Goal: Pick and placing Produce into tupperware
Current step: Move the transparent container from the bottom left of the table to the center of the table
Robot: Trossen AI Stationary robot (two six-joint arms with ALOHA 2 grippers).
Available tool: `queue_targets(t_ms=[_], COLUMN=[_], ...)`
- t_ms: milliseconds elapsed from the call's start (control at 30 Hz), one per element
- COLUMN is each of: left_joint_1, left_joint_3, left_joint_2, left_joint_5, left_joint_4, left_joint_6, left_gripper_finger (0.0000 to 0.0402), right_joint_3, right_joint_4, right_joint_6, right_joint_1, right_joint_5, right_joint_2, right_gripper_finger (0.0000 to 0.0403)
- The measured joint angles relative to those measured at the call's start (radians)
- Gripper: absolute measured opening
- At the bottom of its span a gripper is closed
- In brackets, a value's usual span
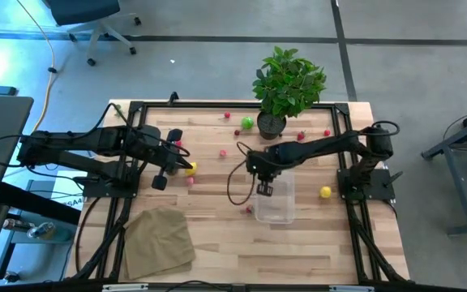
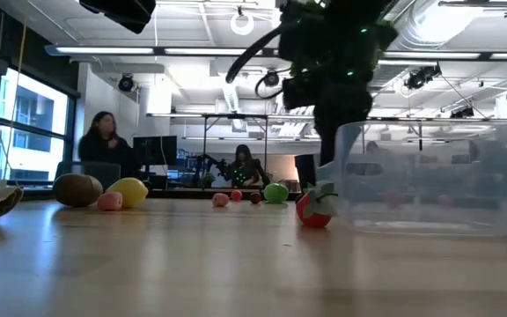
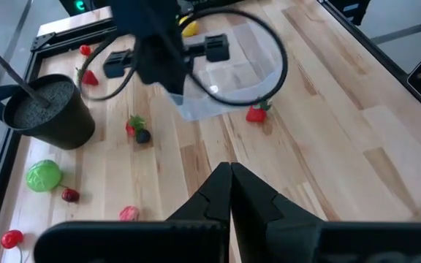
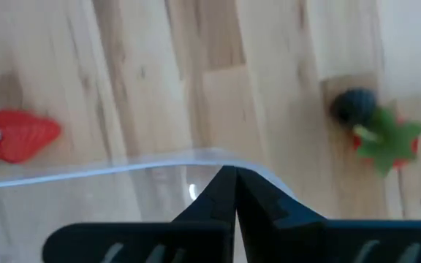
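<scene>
One closed right pincer [image 4: 232, 175] hovers over the tupperware [image 4: 86, 219] rim.

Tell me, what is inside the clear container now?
The tupperware looks empty; only wood shows through it. The shut right gripper hangs over its rim, covering one corner.

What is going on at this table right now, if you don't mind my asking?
A two-arm robot is sorting toy produce into a clear tupperware, which looks empty. The right end effector hovers shut over the container's rim, holding nothing. The left end effector waits shut near a yellow lemon. A red strawberry lies just outside the container, and other pieces are scattered around the potted plant.
</scene>
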Motion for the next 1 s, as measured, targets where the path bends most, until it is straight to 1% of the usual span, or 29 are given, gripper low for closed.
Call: queue_targets(t_ms=[100, 233, 467, 733, 900, 1000], left_joint_1=[0.000, 0.000, 0.000, 0.000, 0.000, 0.000], left_joint_3=[0.000, 0.000, 0.000, 0.000, 0.000, 0.000], left_joint_2=[0.000, 0.000, 0.000, 0.000, 0.000, 0.000], left_joint_5=[0.000, 0.000, 0.000, 0.000, 0.000, 0.000], left_joint_4=[0.000, -0.002, -0.027, -0.030, -0.029, -0.030], left_joint_6=[0.000, -0.001, -0.005, -0.012, -0.012, -0.012], left_gripper_finger=[0.0001, 0.0001, 0.0001, 0.0001, 0.0001, 0.0001], right_joint_3=[0.062, 0.160, 0.322, 0.484, 0.544, 0.561], right_joint_4=[-0.016, -0.083, -0.140, -0.151, -0.164, -0.201], right_joint_6=[-0.034, -0.075, -0.140, -0.186, -0.195, -0.194], right_joint_1=[-0.010, 0.005, 0.016, 0.016, 0.010, 0.002], right_joint_5=[-0.015, -0.011, -0.017, -0.027, -0.029, -0.023], right_joint_2=[0.055, 0.139, 0.253, 0.328, 0.367, 0.376], right_gripper_finger=[0.0000, 0.0000, 0.0000, 0.0000, 0.0000, 0.0000])
